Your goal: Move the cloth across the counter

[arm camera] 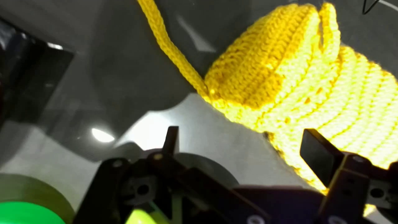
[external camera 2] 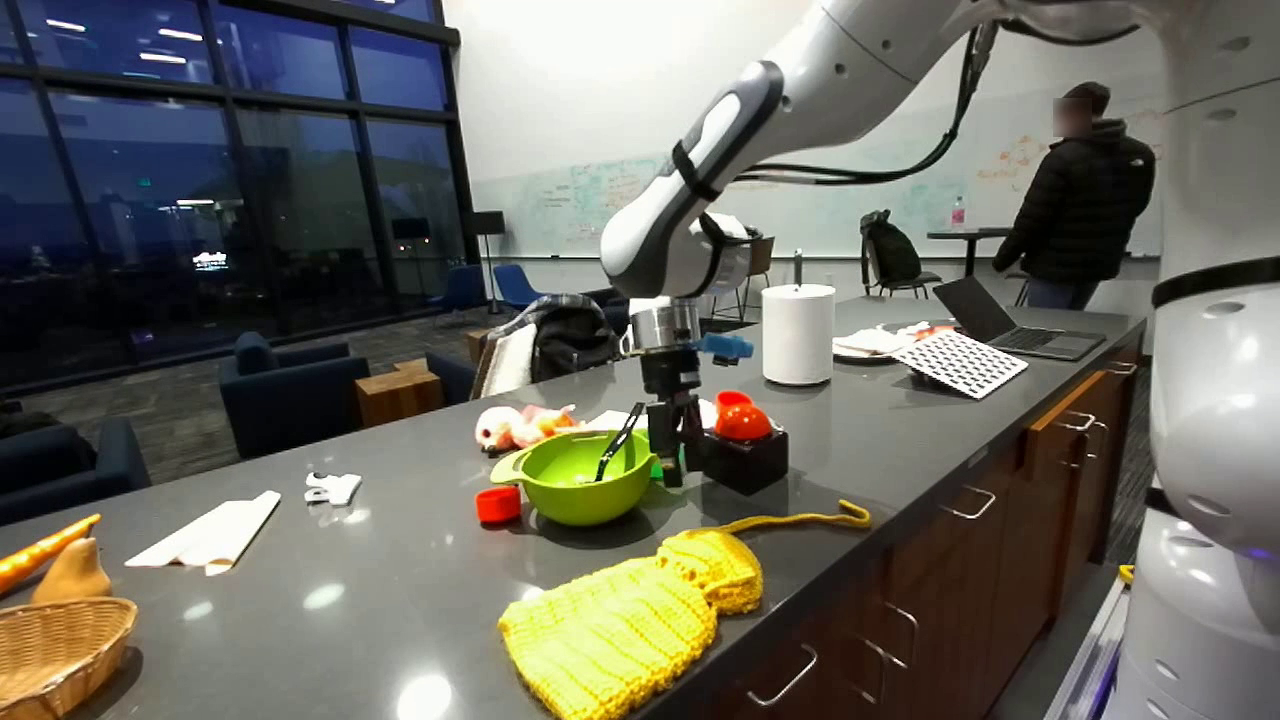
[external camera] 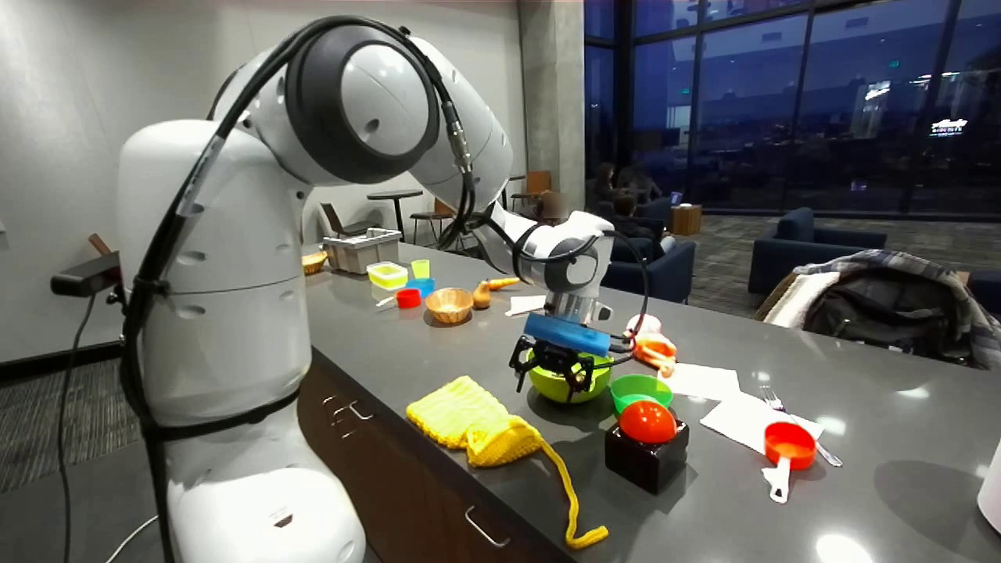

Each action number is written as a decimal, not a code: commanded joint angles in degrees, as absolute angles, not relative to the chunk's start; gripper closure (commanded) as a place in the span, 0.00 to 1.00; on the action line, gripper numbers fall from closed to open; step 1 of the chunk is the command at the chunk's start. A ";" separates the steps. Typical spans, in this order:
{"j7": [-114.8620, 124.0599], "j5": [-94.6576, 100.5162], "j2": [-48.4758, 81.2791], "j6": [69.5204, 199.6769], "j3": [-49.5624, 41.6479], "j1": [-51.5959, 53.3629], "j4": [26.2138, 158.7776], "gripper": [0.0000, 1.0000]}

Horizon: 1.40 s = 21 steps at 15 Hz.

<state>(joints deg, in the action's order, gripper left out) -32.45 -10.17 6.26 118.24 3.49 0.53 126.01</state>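
Note:
The yellow knitted cloth [external camera: 457, 414] lies on the grey counter [external camera: 367, 336] near its edge above the dark cabinet fronts, its thin strip trailing away. It also shows in an exterior view [external camera 2: 612, 632]. My gripper [external camera: 550, 385] is open and empty, above the counter and close to the lime green bowl [external camera 2: 585, 480]. In the wrist view, the cloth [arm camera: 273, 71] fills the upper right. The gripper [arm camera: 241, 140] has its fingers wide apart there; the right finger overlaps the cloth in the picture, the left is over bare counter. The fingers are a hand's width above the counter.
A black box with a red dome [external camera: 649, 450] and a green cup [external camera: 641, 389] stand near the gripper. A red measuring cup [external camera: 790, 444], a fork [external camera: 770, 397] and white paper [external camera: 751, 422] lie farther along. A wooden bowl [external camera: 450, 305] is at the far end.

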 commanded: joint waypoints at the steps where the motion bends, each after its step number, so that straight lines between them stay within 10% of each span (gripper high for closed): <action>1: -25.16 -7.79 -2.01 124.78 1.93 -0.10 136.70 0.00; 21: -16.04 -8.67 -8.44 123.55 1.33 3.01 148.54 0.00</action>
